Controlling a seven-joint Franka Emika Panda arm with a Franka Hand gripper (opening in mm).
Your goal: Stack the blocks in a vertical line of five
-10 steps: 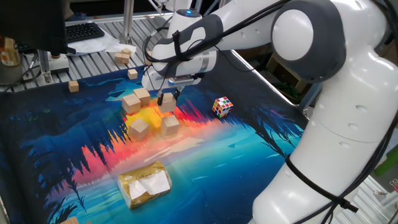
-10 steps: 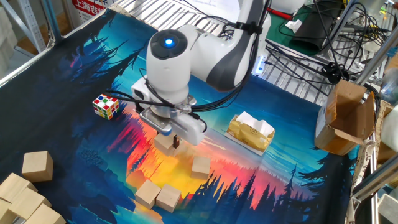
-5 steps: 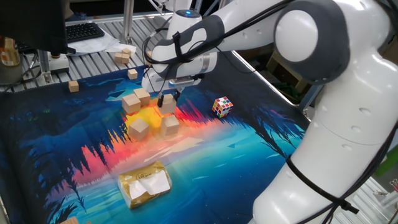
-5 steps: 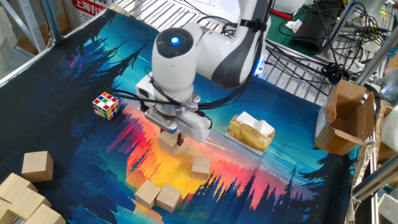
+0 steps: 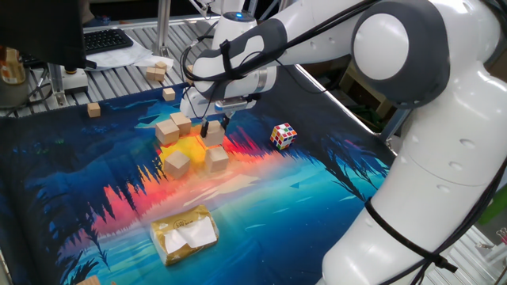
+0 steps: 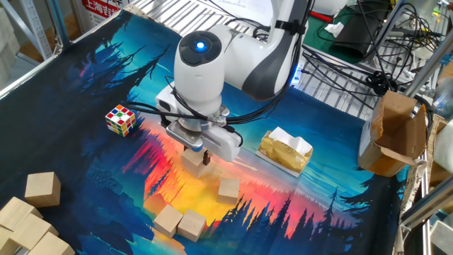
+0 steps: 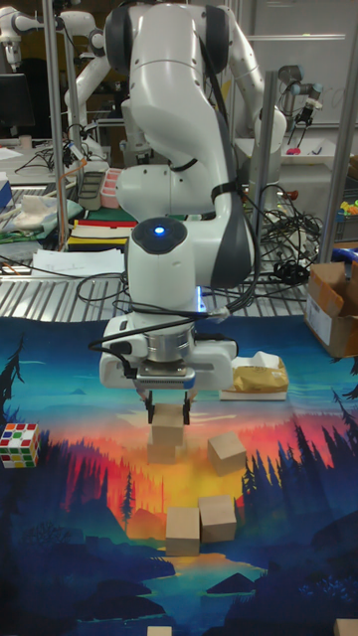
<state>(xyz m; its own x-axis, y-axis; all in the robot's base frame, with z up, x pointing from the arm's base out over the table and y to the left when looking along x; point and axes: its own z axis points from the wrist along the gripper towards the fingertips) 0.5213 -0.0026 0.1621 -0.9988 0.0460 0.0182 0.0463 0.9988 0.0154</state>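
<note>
My gripper [image 5: 214, 127] is shut on one tan block [image 5: 214, 134] and holds it above another block. In the tall fixed view the held block [image 7: 169, 417] hangs under the gripper [image 7: 169, 405] and partly hides a second block [image 7: 166, 447] on the mat. That second block [image 5: 217, 161] lies right below the gripper, with another block [image 5: 176, 163] to its right. Two more blocks [image 5: 167, 131] [image 5: 181, 121] touch each other beyond them. The other fixed view shows the gripper [image 6: 197, 153], a single block [image 6: 228, 188] and the touching pair [image 6: 168, 219] [image 6: 191, 225].
A multicoloured puzzle cube [image 5: 283, 135] [image 6: 120, 120] sits on the mat beside the arm. A yellow packet [image 5: 184, 233] [image 6: 284, 150] lies near the mat's edge. Smaller tan cubes [image 5: 94, 109] [image 5: 168, 93] lie at the far side. A cardboard box [image 6: 393, 134] stands on the mat's corner.
The gripper with its block has shifted a little sideways, to the right in the other fixed view, towards the block on the mat. The other blocks have not moved.
</note>
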